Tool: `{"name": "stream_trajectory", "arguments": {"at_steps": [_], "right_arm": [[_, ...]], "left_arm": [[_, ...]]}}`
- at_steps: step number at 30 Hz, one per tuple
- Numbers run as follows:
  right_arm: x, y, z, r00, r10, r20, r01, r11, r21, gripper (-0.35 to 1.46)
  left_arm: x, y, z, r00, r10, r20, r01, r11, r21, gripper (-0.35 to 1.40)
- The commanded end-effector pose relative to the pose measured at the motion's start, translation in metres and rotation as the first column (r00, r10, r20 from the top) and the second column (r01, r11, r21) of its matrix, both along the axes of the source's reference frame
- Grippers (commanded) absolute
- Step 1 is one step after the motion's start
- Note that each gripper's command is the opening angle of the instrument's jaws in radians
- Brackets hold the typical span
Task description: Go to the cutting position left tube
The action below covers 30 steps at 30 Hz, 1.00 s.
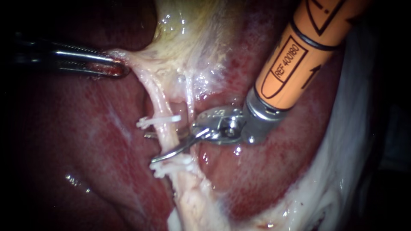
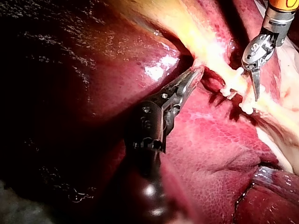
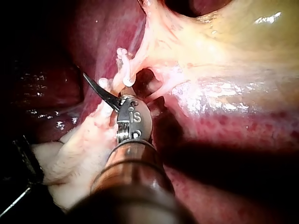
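Left tube (image 1: 164, 130): it runs down over the liver (image 1: 85, 141), with an upper clip (image 1: 158, 121) and a lower clip (image 1: 171, 167) on it. My right instrument (image 1: 150, 148) has its blades parted, one on each side of the tube, between the clips. My left instrument (image 1: 122, 69) is clamped on the gallbladder (image 1: 188, 51) edge, drawing the tube taut. Recommendation: square the blades across the tube, midway between the clips and touching neither, with the tips fully past it.
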<state>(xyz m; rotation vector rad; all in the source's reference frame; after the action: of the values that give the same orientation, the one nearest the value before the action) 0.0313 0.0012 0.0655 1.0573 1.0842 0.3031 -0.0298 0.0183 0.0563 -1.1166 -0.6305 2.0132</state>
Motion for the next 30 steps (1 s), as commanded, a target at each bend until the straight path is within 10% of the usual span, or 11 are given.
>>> {"name": "stream_trajectory", "arguments": {"at_steps": [1,21,30], "right_arm": [[0.0003,0.0001,-0.0002,1.0,0.002,-0.002,-0.002,1.0,0.002,1.42],[0.0021,0.0006,-0.0064,0.9983,0.044,-0.038,-0.041,0.996,0.08,1.42],[0.0018,0.0009,-0.0057,0.9986,0.049,-0.021,-0.047,0.994,0.097,1.42]], "left_arm": [[0.0,0.0,0.0,1.0,0.0,0.0,0.0,1.0,0.0,-0.35],[0.0001,0.0,0.0001,1.0,0.0,0.0,0.0,1.0,0.0,-0.35],[0.0001,0.0001,0.0001,1.0,0.0,0.0,0.0,1.0,0.0,-0.35]]}}
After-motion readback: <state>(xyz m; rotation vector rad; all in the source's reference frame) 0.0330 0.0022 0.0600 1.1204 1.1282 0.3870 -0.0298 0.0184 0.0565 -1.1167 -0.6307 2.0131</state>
